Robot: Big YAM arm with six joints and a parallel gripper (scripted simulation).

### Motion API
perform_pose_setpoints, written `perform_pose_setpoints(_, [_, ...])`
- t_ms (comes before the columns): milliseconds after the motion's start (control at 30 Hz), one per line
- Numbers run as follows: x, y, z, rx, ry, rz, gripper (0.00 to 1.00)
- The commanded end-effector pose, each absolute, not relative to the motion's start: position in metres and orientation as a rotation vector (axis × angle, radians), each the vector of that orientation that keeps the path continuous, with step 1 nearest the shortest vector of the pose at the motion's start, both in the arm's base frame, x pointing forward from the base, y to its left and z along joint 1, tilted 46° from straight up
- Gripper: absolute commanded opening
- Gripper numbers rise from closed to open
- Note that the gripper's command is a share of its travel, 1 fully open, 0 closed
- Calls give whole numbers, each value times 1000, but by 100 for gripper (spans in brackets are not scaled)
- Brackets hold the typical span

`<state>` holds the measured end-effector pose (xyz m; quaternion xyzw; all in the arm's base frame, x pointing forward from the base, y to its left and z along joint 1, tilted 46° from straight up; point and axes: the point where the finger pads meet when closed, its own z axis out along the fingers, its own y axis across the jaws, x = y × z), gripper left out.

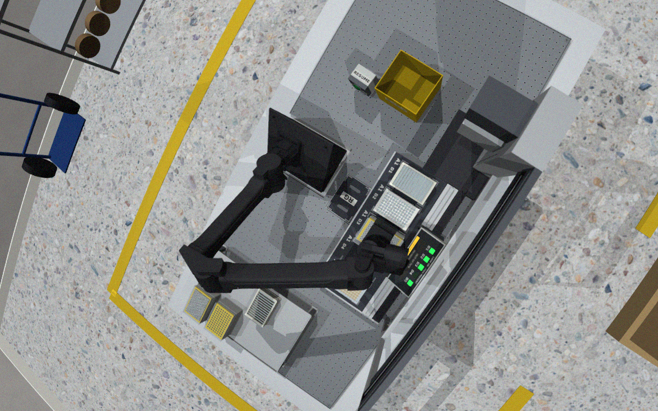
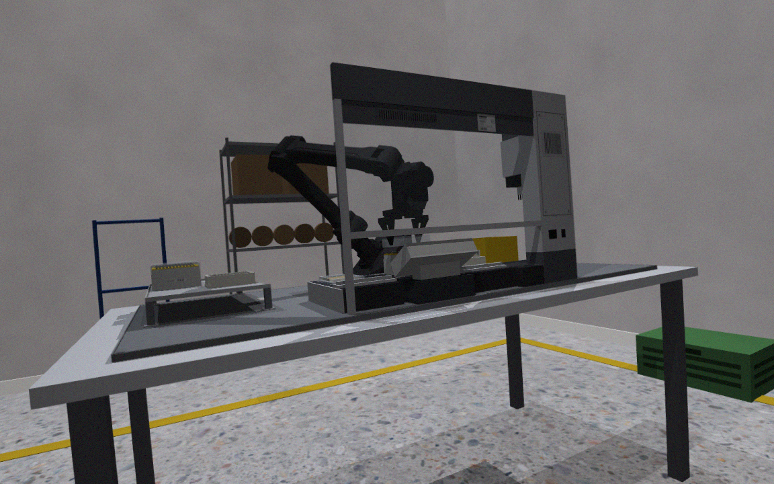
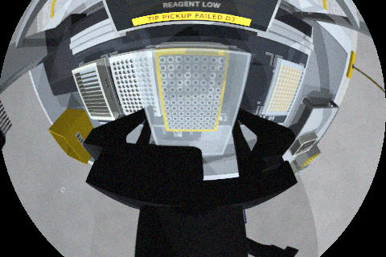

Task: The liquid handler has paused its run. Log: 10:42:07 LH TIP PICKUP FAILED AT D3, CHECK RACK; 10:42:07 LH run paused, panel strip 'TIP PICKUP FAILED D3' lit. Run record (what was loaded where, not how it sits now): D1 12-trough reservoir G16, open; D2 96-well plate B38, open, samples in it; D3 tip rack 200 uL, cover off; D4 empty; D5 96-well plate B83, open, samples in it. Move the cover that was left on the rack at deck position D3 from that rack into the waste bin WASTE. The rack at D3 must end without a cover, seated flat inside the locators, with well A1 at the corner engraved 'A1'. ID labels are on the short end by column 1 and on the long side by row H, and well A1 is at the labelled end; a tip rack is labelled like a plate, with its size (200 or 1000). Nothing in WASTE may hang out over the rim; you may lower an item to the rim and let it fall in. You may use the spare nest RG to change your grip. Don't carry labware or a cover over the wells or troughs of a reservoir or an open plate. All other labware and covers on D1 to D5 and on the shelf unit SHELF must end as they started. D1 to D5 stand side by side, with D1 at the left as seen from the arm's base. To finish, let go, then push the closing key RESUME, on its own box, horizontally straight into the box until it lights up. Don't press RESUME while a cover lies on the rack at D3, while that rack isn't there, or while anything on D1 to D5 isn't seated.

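The gripper (image 1: 392,244) is clamped across the cover (image 1: 365,228) at deck slot D3, between the plate (image 1: 396,209) and the status panel (image 1: 420,263). The bin (image 1: 408,84) and the RESUME box (image 1: 362,77) stand toward the far tabletop edge.

Exterior view: the gripper (image 2: 403,224) hangs above the deck, fingers pointing down, inside the handler frame (image 2: 341,198).

Wrist view: both fingers flank the transparent cover (image 3: 236,80); the yellow-rimmed rack (image 3: 191,90) shows below it. The yellow strip (image 3: 191,19) is lit.

Even, soft light; faint shadows; fisheye wrist view.
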<state>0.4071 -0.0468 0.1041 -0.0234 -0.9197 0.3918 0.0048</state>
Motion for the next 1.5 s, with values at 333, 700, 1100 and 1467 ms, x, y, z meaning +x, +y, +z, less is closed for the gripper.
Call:
perform_pose_setpoints(333, [423, -18, 135, -92, -2939, 1226, 0])
perform_pose_setpoints(700, [423, -7, 147, -94, -2942, 1224, 0])
perform_pose_setpoints(1100, [417, -14, 139, -90, -2909, 1226, 0])
perform_pose_setpoints(1467, [371, -9, 136, -69, -2900, 1226, 0])
